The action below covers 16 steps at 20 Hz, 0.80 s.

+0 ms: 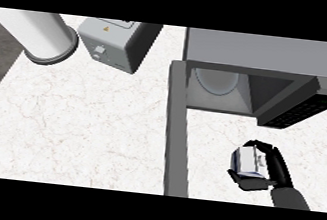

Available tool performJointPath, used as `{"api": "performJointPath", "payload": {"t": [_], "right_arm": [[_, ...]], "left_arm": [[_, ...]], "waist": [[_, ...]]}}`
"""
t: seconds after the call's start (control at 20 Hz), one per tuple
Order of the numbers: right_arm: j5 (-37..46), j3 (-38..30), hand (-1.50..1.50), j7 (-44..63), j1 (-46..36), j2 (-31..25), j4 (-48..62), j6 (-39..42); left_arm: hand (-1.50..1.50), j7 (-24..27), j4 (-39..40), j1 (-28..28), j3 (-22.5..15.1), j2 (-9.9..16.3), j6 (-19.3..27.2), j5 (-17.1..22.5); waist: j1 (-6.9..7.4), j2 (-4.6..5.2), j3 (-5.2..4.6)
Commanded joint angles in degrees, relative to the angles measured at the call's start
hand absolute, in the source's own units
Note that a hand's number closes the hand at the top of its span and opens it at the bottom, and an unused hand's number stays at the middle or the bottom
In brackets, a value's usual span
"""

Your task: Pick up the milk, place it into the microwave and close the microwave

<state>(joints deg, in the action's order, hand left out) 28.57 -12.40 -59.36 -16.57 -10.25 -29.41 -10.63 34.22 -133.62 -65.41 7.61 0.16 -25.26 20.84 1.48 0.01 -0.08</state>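
- One view only, from the head, looking steeply down onto the white worktop (84,119).
- Open microwave (263,72) fills the upper right, fairly close.

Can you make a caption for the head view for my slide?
Right hand holds the milk before the open microwave.

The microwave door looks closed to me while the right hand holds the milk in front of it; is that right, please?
Not quite: the microwave door stands open, swung out to the left. The head view shows its cavity exposed. The right hand does hold the milk in front of it, fingers curled round it.
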Motion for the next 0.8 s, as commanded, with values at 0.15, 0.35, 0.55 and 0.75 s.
{"api": "performJointPath", "payload": {"t": [0.15, 0.35, 0.55, 0.75], "right_arm": [[0.13, -2.67, 1.5, 0.48, -11.26, 1.34, 8.68, -6.51], [-2.65, -4.93, 1.5, -4.33, -14.51, -0.41, 11.36, -0.82], [-3.15, -4.14, 1.5, -8.95, -13.24, 0.86, 10.07, 1.33], [-3.18, -0.77, 1.5, -5.06, -14.49, 3.31, 6.0, 9.32]], "left_arm": [[-1.5, 2.42, 0.9, -1.22, 2.22, 0.12, -4.11, 1.04], [-1.5, -0.19, 0.97, -0.08, 2.74, 0.86, -3.77, 3.49], [-1.5, 2.62, 5.9, 2.48, 3.01, -0.14, -3.54, 1.57], [-1.5, 0.66, 2.85, -1.07, 6.04, 0.87, -4.94, 5.56]], "waist": [[1.15, 0.32, 0.25], [1.1, 0.68, 0.32], [0.31, 0.3, 0.21], [-0.79, -0.38, 0.06]]}}
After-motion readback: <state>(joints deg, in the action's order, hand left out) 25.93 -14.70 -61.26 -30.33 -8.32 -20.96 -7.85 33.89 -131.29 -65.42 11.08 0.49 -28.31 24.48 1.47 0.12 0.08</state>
